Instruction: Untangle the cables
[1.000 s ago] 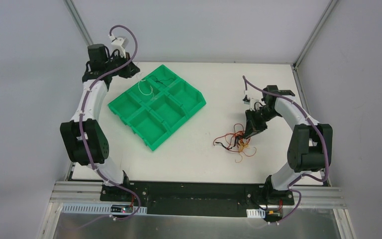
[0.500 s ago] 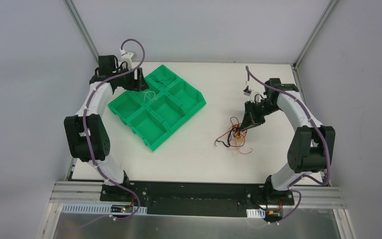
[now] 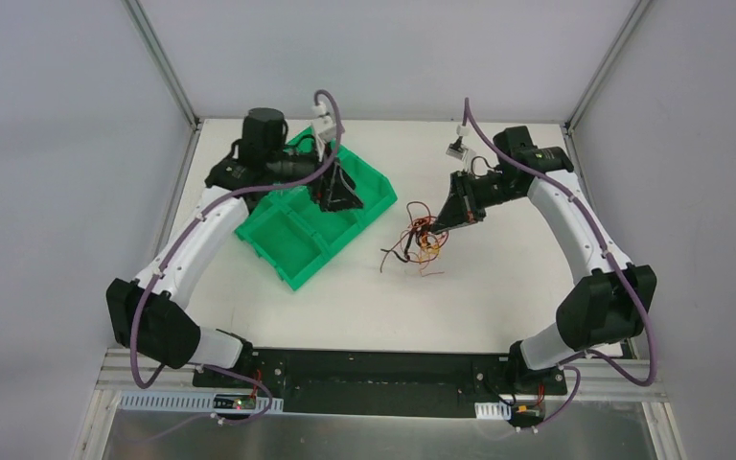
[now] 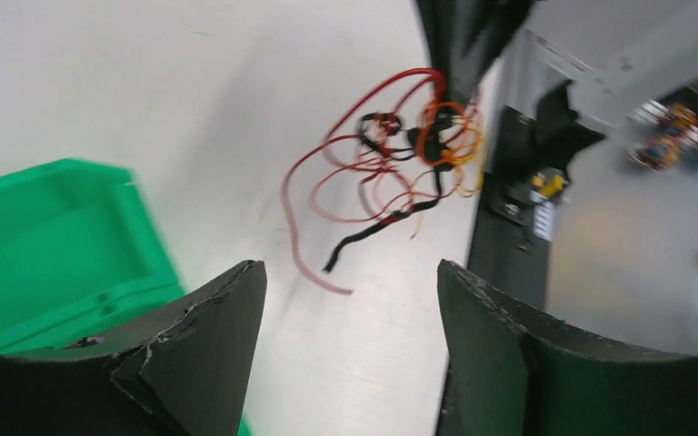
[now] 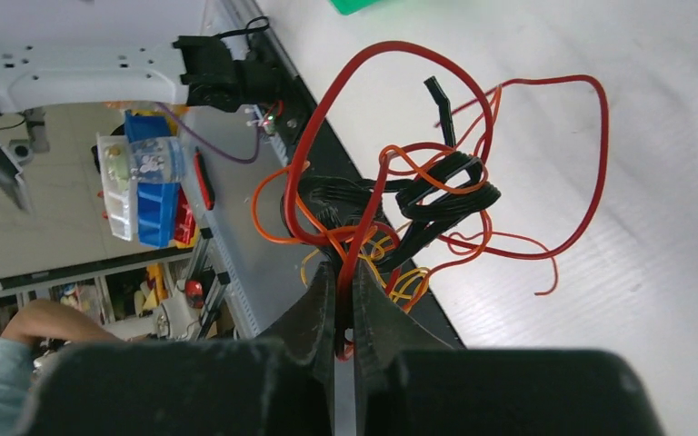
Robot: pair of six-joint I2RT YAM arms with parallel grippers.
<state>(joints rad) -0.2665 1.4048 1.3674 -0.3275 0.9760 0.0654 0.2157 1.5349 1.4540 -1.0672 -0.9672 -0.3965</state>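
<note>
White table (image 3: 498,307), grey walls (image 3: 57,144), aluminium corner posts (image 3: 162,62)

1. A white surface (image 3: 498,297) carries a green compartmented tray (image 3: 292,251), which rests directly on it.
2. Right of the tray, the lowest strands of the cables (image 3: 417,240) hang well clear of the surface.

No legible text, labels or numbers anywhere.
</note>
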